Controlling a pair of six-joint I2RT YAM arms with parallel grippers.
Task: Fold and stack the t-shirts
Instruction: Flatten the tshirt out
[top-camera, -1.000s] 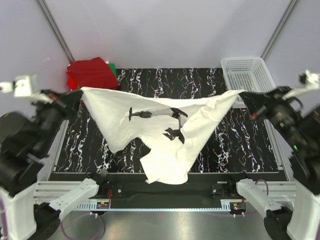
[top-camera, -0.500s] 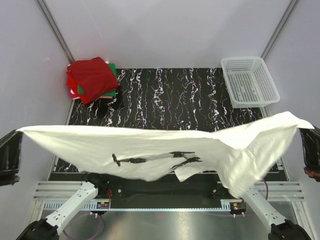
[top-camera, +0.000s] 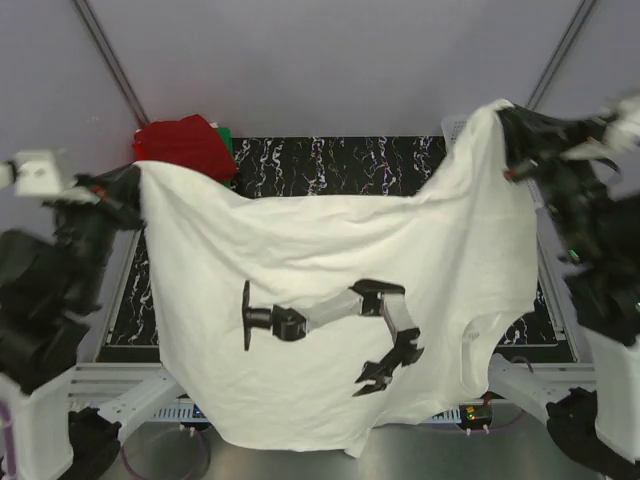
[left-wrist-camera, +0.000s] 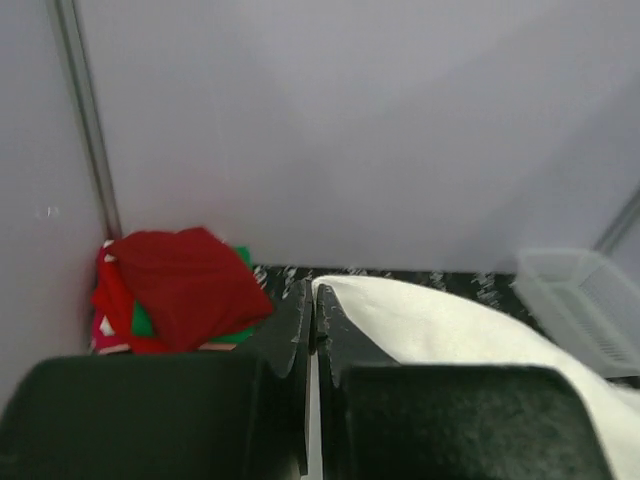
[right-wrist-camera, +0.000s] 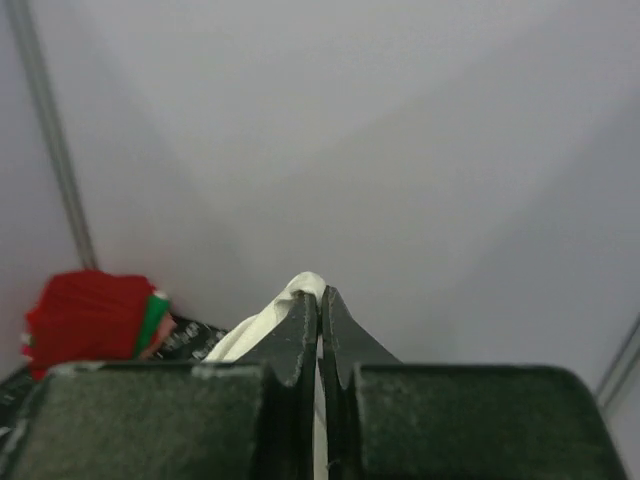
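Note:
A plain white t-shirt (top-camera: 320, 260) with a dark print hangs spread like a sheet between my two raised arms, hiding most of the table. My left gripper (top-camera: 138, 172) is shut on its upper left corner, and my right gripper (top-camera: 503, 112) is shut on its upper right corner. In the left wrist view the white t-shirt (left-wrist-camera: 430, 322) runs rightward from the pinched left gripper (left-wrist-camera: 313, 292). In the right wrist view a white fold (right-wrist-camera: 300, 285) pokes out above the closed right gripper (right-wrist-camera: 320, 296). Folded dark red, bright red and green t-shirts (top-camera: 185, 145) are stacked at the back left corner.
The white mesh basket (left-wrist-camera: 590, 300) stands at the back right, mostly hidden behind the hanging shirt in the top view. A strip of black marbled table (top-camera: 330, 160) shows along the back. Grey walls close in the back and sides.
The shirt hung in the air between my grippers a second ago. Both arms have since swung it up and apart, and it now hangs stretched and high in front of the top camera.

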